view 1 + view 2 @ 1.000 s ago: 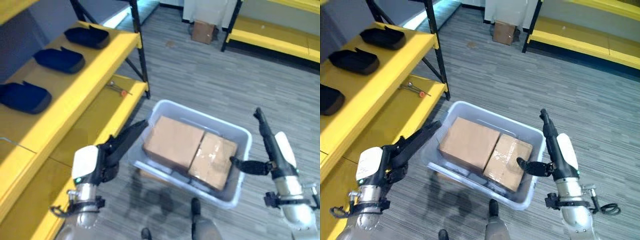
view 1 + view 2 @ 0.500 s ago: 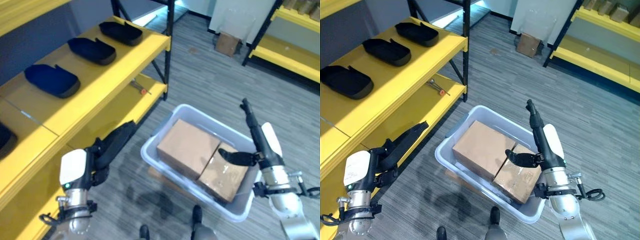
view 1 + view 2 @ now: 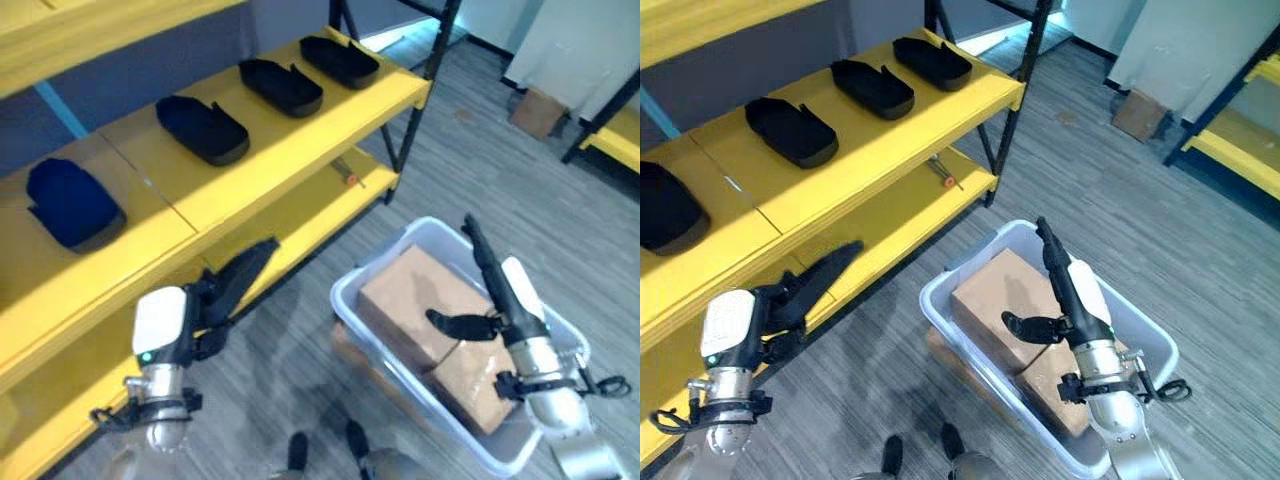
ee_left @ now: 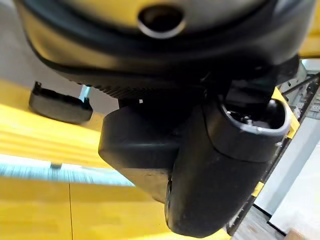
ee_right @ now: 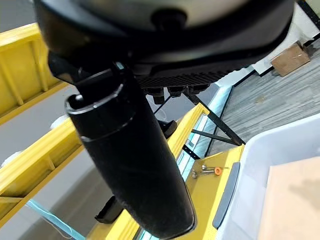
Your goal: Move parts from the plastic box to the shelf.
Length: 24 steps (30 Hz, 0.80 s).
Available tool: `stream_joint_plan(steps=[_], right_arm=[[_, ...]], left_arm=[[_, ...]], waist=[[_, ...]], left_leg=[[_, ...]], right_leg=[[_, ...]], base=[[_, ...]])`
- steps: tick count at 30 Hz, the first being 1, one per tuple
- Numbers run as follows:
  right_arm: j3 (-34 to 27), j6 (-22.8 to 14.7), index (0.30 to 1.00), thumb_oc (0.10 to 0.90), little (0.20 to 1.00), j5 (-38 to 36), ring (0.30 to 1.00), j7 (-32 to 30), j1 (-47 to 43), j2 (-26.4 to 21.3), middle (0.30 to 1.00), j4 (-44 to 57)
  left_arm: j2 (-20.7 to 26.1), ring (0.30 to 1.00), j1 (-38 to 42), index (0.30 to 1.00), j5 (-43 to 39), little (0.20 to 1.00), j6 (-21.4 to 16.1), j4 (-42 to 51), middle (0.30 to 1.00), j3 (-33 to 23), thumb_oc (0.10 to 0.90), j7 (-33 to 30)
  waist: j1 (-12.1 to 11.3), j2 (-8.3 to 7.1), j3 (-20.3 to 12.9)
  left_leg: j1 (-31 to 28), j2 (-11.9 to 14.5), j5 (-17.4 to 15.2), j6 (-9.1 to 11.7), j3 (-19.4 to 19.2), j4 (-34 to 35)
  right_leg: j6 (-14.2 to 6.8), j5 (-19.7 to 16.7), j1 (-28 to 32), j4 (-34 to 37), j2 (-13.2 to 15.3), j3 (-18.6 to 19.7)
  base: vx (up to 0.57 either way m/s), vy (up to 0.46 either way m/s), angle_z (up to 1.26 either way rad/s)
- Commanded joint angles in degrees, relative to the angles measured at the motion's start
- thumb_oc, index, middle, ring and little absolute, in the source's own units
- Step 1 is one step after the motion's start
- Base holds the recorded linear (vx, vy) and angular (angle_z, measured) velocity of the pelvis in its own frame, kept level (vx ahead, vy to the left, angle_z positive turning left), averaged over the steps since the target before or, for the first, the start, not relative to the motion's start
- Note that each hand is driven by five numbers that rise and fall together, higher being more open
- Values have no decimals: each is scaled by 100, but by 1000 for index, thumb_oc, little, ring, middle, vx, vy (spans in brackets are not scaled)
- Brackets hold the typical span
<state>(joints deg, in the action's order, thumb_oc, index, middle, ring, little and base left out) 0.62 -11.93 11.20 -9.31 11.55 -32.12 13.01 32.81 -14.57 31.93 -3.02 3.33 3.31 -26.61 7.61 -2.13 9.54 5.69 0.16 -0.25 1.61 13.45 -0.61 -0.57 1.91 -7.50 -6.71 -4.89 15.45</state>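
A pale plastic box (image 3: 345,300) stands on the floor and holds two cardboard cartons, a larger one (image 3: 415,300) and a smaller one (image 3: 475,385). My right hand (image 3: 495,285) hovers over the cartons, fingers straight, thumb stretched out above the larger carton, holding nothing. My left hand (image 3: 235,280) is closed, between the box and the yellow shelf (image 3: 300,125). Several black moulded parts lie on the shelf, such as one part (image 3: 205,130) and another part (image 3: 280,85). The right wrist view shows the box's rim (image 5: 235,185).
A small tool with an orange tip (image 3: 345,172) lies on the lower yellow shelf board. A brown carton (image 3: 537,110) sits on the grey floor at the back. A black shelf post (image 3: 420,70) stands at the shelf's far end.
The whole picture has swung toward the shelf, so the camera moved. My right hand came from the box's right rim to above the cartons. My left hand left the box's left rim.
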Motion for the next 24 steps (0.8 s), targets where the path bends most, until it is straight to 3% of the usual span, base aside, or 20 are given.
stream_joint_plan(steps=[1,5,8,9,10,11,14,16,17,18,21,24], right_arm=[[-387,-490,1000,900,1000,-30,1000,-352,-366,-261,1000,543],[-365,-504,1000,900,1000,-124,1000,-294,-346,-270,1000,638],[-378,-581,1000,900,1000,-250,1000,-300,-418,-364,1000,674],[-508,-583,1000,900,1000,-319,1000,-367,-407,-431,1000,649],[-566,-555,1000,900,1000,-305,1000,-428,-393,-420,1000,640],[-630,-544,1000,900,1000,-293,1000,-491,-333,-366,1000,620],[-934,-545,1000,900,1000,-215,1000,-629,52,-225,1000,621],[-1157,-580,1000,900,1000,-203,1000,-704,345,-177,1000,655],[-1238,-577,1000,900,1000,-154,1000,-817,445,-138,1000,603],[-1244,-583,1000,900,1000,-143,1000,-835,461,-151,1000,601],[-1323,-593,1000,900,1000,-16,1000,-952,537,-98,1000,613],[-1327,-573,1000,900,1000,95,1000,-1012,541,-110,1000,639]], left_arm=[[218,300,498,300,2,300,-475,714,300,-362,400,-313],[146,300,227,300,-50,300,-511,853,300,-445,400,-300],[131,300,211,300,-79,300,-469,858,300,-472,400,-277],[59,300,335,300,-118,300,-398,829,300,-427,400,-259],[54,300,374,300,-98,300,-398,861,300,-448,400,-211],[62,300,407,300,-67,300,-431,903,300,-480,400,-191],[63,300,460,300,-105,300,-555,961,300,-481,400,-129],[43,300,547,300,-248,300,-560,914,300,-374,400,-131],[38,300,583,300,-295,300,-558,888,300,-331,400,-152],[26,300,588,300,-298,300,-557,880,300,-313,400,-158],[15,300,586,300,-289,300,-607,917,300,-242,400,-198],[58,300,647,300,-317,300,-689,963,300,-140,400,-208]], waist=[[159,-29,-500],[38,-45,-559],[-14,-77,-368],[206,-78,-205],[280,-116,-162],[301,-151,-155],[358,-182,-177],[564,-146,-182],[675,-24,-184],[679,-3,-172],[712,244,-97],[672,356,-74]], left_leg=[[-171,-675,87,-340,-361,561],[-197,-670,87,-324,-271,561],[-6,-795,-172,-252,-298,-218],[233,-422,-351,-147,-1413,-669],[315,-110,-368,-154,-1894,-799],[408,190,-259,-101,-2157,-781],[543,831,301,153,-2194,-405],[500,1393,696,374,-2621,14],[367,1743,924,567,-2978,352],[279,1747,994,609,-2987,485],[75,1962,1132,772,-3204,561],[143,1826,1201,768,-3100,561]], right_leg=[[-103,260,103,44,-507,494],[-88,221,254,360,-404,348],[-39,217,223,271,-334,283],[-68,253,202,247,-75,-175],[-84,230,229,288,50,-359],[-88,219,258,335,147,-523],[-126,328,302,353,316,-864],[-131,580,285,157,449,-1263],[-180,762,327,42,499,-1456],[-169,813,340,-4,477,-1475],[-253,987,405,-219,521,-1647],[-299,908,480,-104,628,-1771]], base=[[-14,-57,37],[-4,-81,8],[-83,-33,37],[-209,-3,96],[-228,-18,196],[-118,-54,251],[-35,-40,156],[70,67,99],[129,119,103],[133,164,110],[41,146,49],[92,195,-4]])
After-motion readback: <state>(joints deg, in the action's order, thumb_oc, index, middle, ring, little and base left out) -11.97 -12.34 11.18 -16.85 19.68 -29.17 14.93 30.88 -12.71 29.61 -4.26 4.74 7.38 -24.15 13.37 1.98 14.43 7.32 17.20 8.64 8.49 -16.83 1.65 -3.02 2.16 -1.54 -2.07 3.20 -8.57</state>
